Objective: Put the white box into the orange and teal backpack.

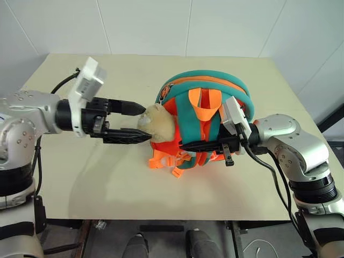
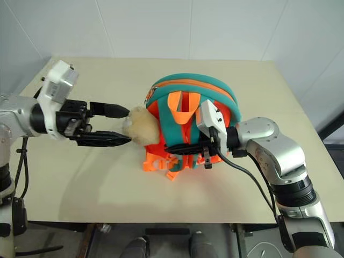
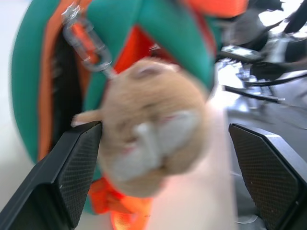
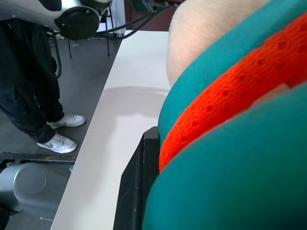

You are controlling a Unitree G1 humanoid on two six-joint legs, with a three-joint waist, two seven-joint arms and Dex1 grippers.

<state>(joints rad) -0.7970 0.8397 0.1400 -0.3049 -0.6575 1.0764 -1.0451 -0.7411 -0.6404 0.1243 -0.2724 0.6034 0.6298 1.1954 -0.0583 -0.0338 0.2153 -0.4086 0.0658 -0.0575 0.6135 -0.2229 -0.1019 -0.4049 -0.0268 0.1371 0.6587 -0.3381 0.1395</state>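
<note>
Roughly at mid-table (image 1: 80, 177): the orange and teal backpack (image 1: 207, 91), standing strap side toward the near table edge, rounded top up. Cannot tell where the white box is; possibly tucked inside already, judging by how full the bag bulges, but no opening is on view to confirm it.

Hanging off the bag's left side by a metal clip (image 3: 88, 45): the tan plush toy (image 1: 157, 122), clear of the tabletop.

Pinched together on the backpack's teal strap near the lower end: the right gripper (image 1: 185, 145), lying level across the webbing. Probably placed so to pin the bag and stop it sliding while the other arm works.

Spread wide, one finger on each side of the plush toy without squeezing it: the left gripper (image 1: 146, 123), pointing in level from the left. Reads as either a release or a lining-up, not a grasp.

Beyond the table edge, seen along the right wrist: a person (image 4: 29, 96) standing in dark trousers and white shoes, well clear of both arms.
</note>
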